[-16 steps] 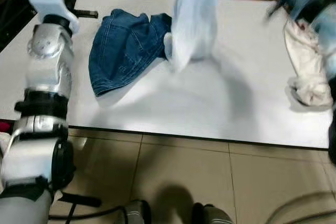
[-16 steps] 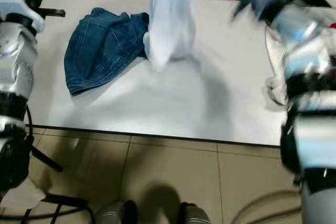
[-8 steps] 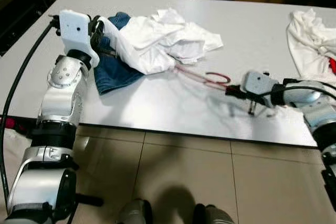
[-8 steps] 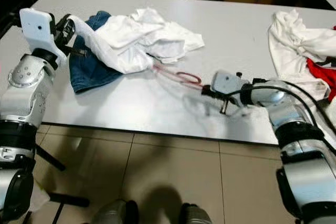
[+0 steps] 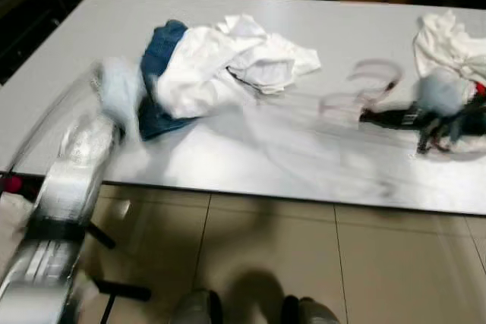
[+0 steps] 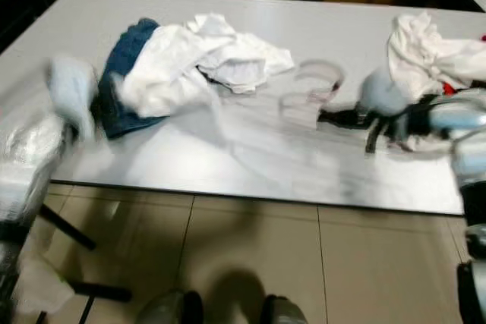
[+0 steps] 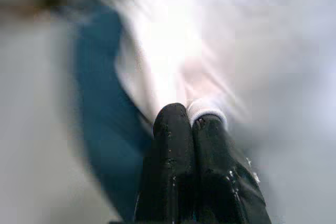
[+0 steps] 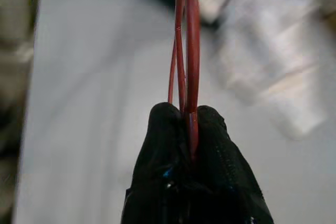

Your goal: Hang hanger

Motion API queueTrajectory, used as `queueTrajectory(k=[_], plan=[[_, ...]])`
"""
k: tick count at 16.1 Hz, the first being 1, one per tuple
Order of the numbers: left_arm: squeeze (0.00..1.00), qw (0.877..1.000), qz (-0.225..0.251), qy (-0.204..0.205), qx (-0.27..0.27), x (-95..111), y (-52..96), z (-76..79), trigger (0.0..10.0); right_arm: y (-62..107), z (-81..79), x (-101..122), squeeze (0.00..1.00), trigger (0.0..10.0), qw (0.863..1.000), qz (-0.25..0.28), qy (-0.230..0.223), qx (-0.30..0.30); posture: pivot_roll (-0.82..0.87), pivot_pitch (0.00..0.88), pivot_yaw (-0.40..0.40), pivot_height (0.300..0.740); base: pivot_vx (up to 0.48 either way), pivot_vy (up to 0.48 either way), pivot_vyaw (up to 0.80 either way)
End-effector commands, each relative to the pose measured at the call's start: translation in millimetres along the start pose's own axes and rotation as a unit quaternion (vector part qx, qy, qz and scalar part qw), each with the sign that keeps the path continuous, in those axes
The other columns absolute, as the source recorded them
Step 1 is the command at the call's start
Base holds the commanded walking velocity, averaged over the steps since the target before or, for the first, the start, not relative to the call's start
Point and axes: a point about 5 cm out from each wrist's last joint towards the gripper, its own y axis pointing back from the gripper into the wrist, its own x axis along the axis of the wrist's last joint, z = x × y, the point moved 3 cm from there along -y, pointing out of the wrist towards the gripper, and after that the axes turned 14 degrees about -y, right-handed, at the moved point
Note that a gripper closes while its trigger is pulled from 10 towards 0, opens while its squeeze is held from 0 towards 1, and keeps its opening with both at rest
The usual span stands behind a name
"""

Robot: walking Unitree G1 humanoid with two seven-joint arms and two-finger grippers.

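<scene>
A thin red wire hanger (image 8: 186, 35) stands clamped between the shut fingers of my right gripper (image 8: 184, 111). In the eye views the hanger (image 5: 368, 81) is a pink blur just above the table, right of centre, clear of the clothes, with the right gripper (image 5: 364, 117) at its near end. A crumpled white shirt (image 5: 228, 62) lies over blue jeans (image 5: 156, 73) at the back left. My left gripper (image 7: 189, 116) is shut, with a white ribbed cuff (image 7: 207, 115) of the shirt at its tips. The left arm (image 5: 80, 157) is a blur at the table's near left edge.
The white table (image 5: 250, 165) spans the view, with tiled floor (image 5: 266, 263) in front of it. A second heap of white cloth with some red (image 5: 444, 43) lies at the right edge, close behind my right arm. Boxes and a chair stand beyond the far edge.
My right gripper has swung right with the hanger, drawing it clear of the white shirt. The left arm has pulled down and toward me; the shirt has settled on the jeans.
</scene>
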Motion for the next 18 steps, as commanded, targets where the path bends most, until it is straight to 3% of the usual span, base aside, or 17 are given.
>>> queueTrajectory(k=[1,2,4,6,8,10,14,16,18], plan=[[0.42,0.999,-0.001,-0.010,-0.043,4.2,7.2,9.2,10.0,4.0,1.1,10.3,0.00,10.0,0.999,0.036,-0.010,-0.019,-0.07,0.098,0.070,0.740,0.000,0.000,0.00],[1.00,0.997,-0.014,0.019,-0.072,-2.5,22.8,25.5,10.0,0.0,-1.5,10.3,0.00,10.0,0.994,0.070,-0.043,-0.066,-0.07,0.096,0.069,0.740,0.000,0.000,0.00],[1.00,0.993,-0.018,0.034,-0.110,-2.2,35.8,40.4,10.0,-8.4,-8.9,-0.9,0.00,10.0,0.988,0.074,-0.084,-0.108,-0.06,0.096,0.065,0.740,0.000,0.000,0.00],[1.00,0.988,-0.037,0.059,-0.141,-7.8,57.0,52.7,10.0,-23.3,-30.5,-23.6,0.00,10.0,0.974,0.070,-0.156,-0.150,-0.06,0.088,0.056,0.740,0.000,0.000,0.00],[1.00,0.983,-0.047,0.077,-0.158,-10.2,73.7,56.1,10.0,-31.2,-44.2,-35.6,0.00,10.0,0.960,0.065,-0.195,-0.188,-0.06,0.073,0.044,0.740,0.000,0.000,0.00],[1.00,0.982,-0.046,0.085,-0.163,-7.8,79.8,54.8,10.0,-34.1,-48.8,-40.9,0.00,10.0,0.951,0.062,-0.212,-0.214,-0.06,0.056,0.037,0.740,0.000,0.000,0.00],[1.00,0.990,0.047,0.117,-0.059,22.7,69.9,21.7,10.0,-55.0,-60.0,-42.6,0.00,10.0,0.934,0.065,-0.226,-0.268,-0.06,0.003,0.026,0.740,0.000,0.000,0.00],[1.00,0.988,0.084,0.132,-0.012,37.9,65.5,5.0,10.0,-63.5,-61.8,-38.8,0.00,10.0,0.938,0.056,-0.208,-0.273,-0.07,0.009,0.024,0.740,0.000,0.000,0.00],[1.00,0.981,0.114,0.151,0.046,45.5,64.4,-8.0,10.0,-60.4,-60.0,-36.7,0.00,10.0,0.928,0.071,-0.217,-0.296,-0.06,0.005,0.006,0.740,0.000,0.000,0.00]])
